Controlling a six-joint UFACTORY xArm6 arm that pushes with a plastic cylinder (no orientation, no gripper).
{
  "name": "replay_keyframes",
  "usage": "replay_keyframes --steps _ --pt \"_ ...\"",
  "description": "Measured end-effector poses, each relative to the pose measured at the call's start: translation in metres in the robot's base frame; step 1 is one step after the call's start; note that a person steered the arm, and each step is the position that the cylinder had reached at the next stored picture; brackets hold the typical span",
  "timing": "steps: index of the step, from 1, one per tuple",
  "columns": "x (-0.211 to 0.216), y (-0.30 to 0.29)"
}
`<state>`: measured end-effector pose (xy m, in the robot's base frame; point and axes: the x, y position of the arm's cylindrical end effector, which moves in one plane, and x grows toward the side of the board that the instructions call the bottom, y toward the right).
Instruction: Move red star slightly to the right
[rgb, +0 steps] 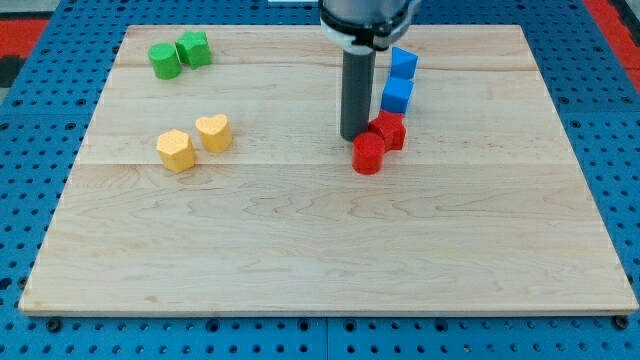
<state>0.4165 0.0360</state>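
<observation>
Camera view shows the red star (388, 129) right of the bench's (300, 250) centre, touching a red cylinder (368, 154) at its lower left. My tip (354, 136) rests just left of the star; no claw exists, only the rod. Two blue blocks (399, 80) stand directly above.

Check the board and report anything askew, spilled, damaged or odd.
Nothing stands out. The blocks sit upright in colour pairs: green, yellow, blue and red. My tip rests just left of the red pair. The board looks unmarked.
</observation>
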Motion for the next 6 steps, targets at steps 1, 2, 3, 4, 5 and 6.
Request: replay_keyframes --steps 1,2,3,4,5,6 --pt "0.026 0.011" --pt "0.027 0.004" --pt "0.004 -0.016" --pt "-0.021 -0.011" --pt "-0.022 0.007" --pt "-0.022 0.028"
